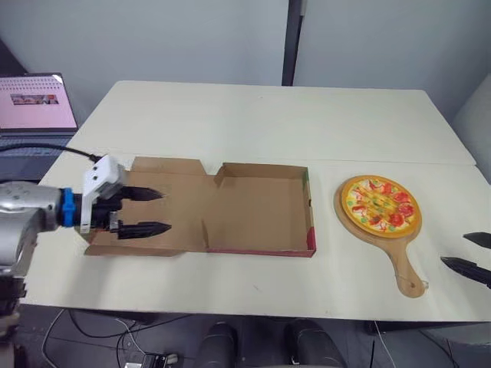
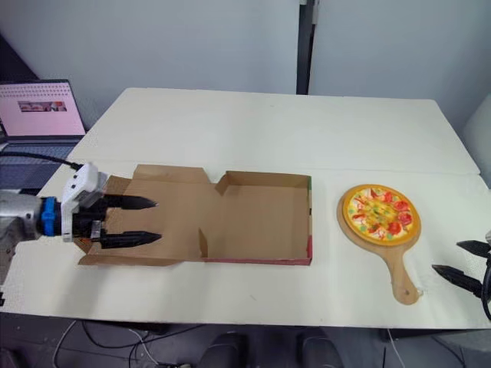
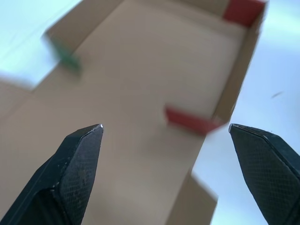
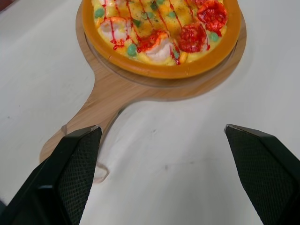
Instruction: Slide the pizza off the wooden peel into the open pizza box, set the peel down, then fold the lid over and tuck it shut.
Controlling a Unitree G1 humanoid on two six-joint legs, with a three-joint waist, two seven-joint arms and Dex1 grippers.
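The round yellow toy pizza with red toppings [image 1: 381, 204] sits on the light wooden peel [image 1: 402, 264] at the right of the pale tabletop [image 1: 261, 130]. It is well apart from the open brown cardboard pizza box [image 1: 257, 211] in the middle. The box's lid [image 1: 188, 207] lies flat to the left. The left gripper [image 1: 165, 211] is over the lid, jaws spread open. The right gripper [image 1: 453, 249] is just right of the peel's handle, jaws wide open, holding nothing. A laptop with a pink screen [image 1: 34, 100] stands at far left.

White table [image 1: 253, 123] bears open box [image 1: 257, 211] and peel [image 1: 403, 270]
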